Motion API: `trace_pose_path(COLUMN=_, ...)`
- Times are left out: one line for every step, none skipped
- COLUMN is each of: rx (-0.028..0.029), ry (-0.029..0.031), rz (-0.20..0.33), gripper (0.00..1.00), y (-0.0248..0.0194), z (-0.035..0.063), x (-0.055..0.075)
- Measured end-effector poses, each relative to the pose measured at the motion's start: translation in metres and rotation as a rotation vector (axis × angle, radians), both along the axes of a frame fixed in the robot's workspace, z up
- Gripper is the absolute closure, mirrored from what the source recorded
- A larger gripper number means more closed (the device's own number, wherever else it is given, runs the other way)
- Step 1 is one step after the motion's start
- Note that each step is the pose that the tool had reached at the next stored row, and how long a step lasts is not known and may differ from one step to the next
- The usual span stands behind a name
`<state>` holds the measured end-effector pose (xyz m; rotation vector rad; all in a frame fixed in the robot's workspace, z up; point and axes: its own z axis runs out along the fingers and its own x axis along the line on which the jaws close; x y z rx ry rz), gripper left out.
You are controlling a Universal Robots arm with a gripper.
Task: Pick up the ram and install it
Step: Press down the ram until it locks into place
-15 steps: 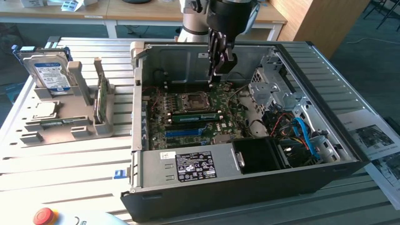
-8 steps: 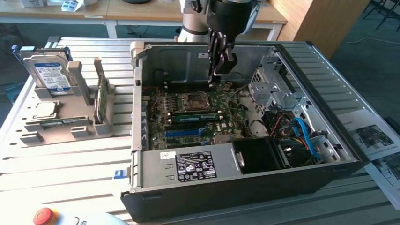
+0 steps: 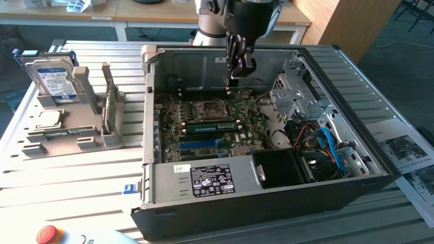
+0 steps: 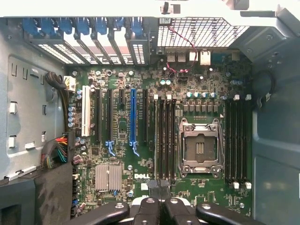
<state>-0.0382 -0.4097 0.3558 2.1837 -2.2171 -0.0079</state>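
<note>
My gripper [image 3: 239, 71] hangs over the rear of the open computer case [image 3: 379, 168], well above the motherboard [image 3: 203, 137]. Its fingers are shut with nothing between them. In the wrist view the shut gripper [image 4: 160, 199] points down at the near end of the black memory slots [image 4: 165, 140] beside the empty processor socket [image 4: 200, 147]. A long green ram stick [image 3: 211, 127] with a pale label sits in a slot in front of that socket. Another thin green ram stick [image 3: 111, 109] stands on edge in the grey holder [image 3: 68, 140] at the exterior view's left.
The holder also carries a silver hard drive [image 3: 54, 79] with a blue-and-white label and a small square processor chip [image 3: 49, 119]. Inside the case are a power supply [image 3: 203, 180], a drive cage [image 3: 298, 96] and loose blue cables [image 3: 332, 147]. Papers [image 3: 407, 152] lie at the exterior view's right.
</note>
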Motion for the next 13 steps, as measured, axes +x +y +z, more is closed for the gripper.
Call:
trace_pose_path(rx=0.0001, ry=0.0, rz=0.0, gripper=0.9, y=0.0, z=0.0, x=0.0)
trace_pose_path(rx=0.0, ry=0.0, rz=0.0, gripper=0.9, y=0.0, z=0.0, x=0.0)
trace_pose_path(rx=0.0, ry=0.0, rz=0.0, gripper=0.9, y=0.0, z=0.0, x=0.0)
trace_pose_path(rx=0.0, ry=0.0, rz=0.0, gripper=0.9, y=0.0, z=0.0, x=0.0)
trace_pose_path(rx=0.0, ry=0.0, rz=0.0, gripper=0.9, y=0.0, z=0.0, x=0.0)
trace_pose_path(rx=0.0, ry=0.0, rz=0.0, gripper=0.9, y=0.0, z=0.0, x=0.0)
trace_pose_path(rx=0.0, ry=0.0, rz=0.0, gripper=0.9, y=0.0, z=0.0, x=0.0)
trace_pose_path(rx=0.0, ry=0.0, rz=0.0, gripper=0.9, y=0.0, z=0.0, x=0.0)
trace_pose_path(rx=0.0, ry=0.0, rz=0.0, gripper=0.9, y=0.0, z=0.0, x=0.0)
trace_pose_path(rx=0.0001, ry=0.0, rz=0.0, gripper=0.9, y=0.0, z=0.0, x=0.0)
trace_pose_path(rx=0.0001, ry=0.0, rz=0.0, gripper=0.9, y=0.0, z=0.0, x=0.0002)
trace_pose_path(rx=-0.0001, ry=0.0, rz=0.0, gripper=0.9, y=-0.0001, z=0.0, x=0.0012)
trace_pose_path(rx=0.0, ry=0.0, rz=0.0, gripper=0.9, y=-0.0001, z=0.0, x=0.002)
